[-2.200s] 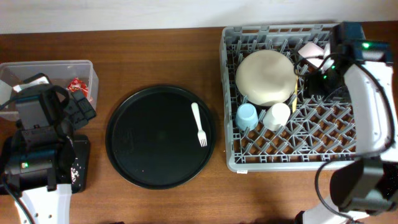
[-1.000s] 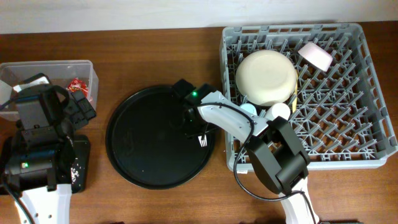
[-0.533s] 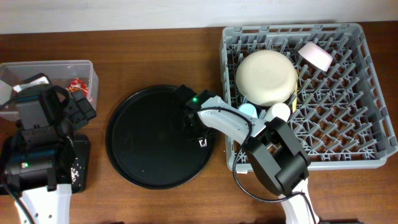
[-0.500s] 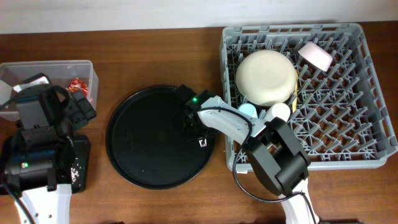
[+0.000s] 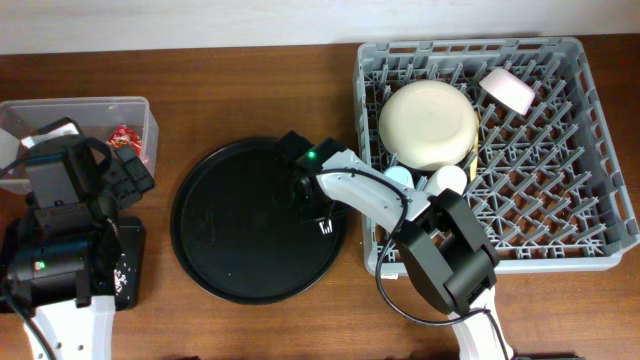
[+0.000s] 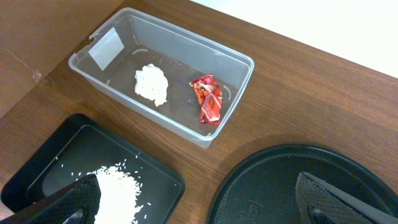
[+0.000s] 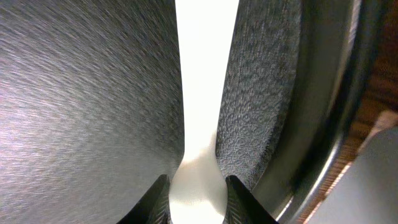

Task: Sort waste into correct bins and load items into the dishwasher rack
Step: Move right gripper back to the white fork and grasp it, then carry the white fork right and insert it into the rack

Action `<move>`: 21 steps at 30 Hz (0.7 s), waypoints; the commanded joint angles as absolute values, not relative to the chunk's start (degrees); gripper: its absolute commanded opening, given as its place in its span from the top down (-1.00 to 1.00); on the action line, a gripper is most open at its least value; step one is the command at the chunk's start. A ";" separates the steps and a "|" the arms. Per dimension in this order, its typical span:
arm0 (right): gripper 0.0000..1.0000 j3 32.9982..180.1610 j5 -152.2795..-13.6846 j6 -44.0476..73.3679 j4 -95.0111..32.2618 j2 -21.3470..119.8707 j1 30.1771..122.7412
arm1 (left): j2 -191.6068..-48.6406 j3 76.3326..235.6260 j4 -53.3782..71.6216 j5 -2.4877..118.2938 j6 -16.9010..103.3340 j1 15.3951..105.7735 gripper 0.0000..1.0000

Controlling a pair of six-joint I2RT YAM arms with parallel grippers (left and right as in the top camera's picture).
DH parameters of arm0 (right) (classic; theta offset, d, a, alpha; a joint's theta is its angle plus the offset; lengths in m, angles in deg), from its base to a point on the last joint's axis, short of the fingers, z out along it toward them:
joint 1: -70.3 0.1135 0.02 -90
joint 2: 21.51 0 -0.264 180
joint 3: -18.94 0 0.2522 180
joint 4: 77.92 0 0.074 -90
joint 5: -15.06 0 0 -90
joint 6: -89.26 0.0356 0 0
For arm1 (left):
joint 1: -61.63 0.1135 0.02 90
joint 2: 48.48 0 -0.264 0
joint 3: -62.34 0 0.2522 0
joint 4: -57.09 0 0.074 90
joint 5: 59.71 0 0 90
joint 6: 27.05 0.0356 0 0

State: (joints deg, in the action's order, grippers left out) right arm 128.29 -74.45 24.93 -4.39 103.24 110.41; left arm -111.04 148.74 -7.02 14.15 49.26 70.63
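Note:
The white fork (image 7: 205, 93) lies on the round black tray (image 5: 230, 220). My right gripper (image 7: 196, 199) is shut on it, both fingers (image 7: 158, 200) pressed against the wide part of the handle. From overhead only the tines (image 5: 325, 229) show below my right gripper (image 5: 312, 200). The grey dishwasher rack (image 5: 600, 150) holds the cream bowl-plate (image 5: 428, 122), the pink bowl (image 5: 508, 90), the blue cup (image 5: 397, 175) and the white cup (image 5: 450, 178). My left gripper (image 6: 199, 211) hangs open, holding nothing.
The clear box (image 6: 236, 62) contains the crumpled napkin (image 6: 152, 84) and the red wrapper (image 6: 207, 99). Beside it the black rectangular tray (image 6: 37, 162) carries the rice (image 6: 118, 190). The left arm covers much of both bins from overhead.
The right arm came from the rack's far right side to the round tray, and its jaws closed on the fork. The left arm has not moved.

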 commanded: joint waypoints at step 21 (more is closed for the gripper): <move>0.48 138.24 -63.91 4.96 15.65 81.07 69.50 | -110.76 148.90 -6.93 13.53 49.13 70.85 -0.99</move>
State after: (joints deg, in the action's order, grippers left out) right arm 138.57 -65.18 9.65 16.94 81.73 74.35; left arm -111.04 148.74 -7.02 14.12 49.26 70.72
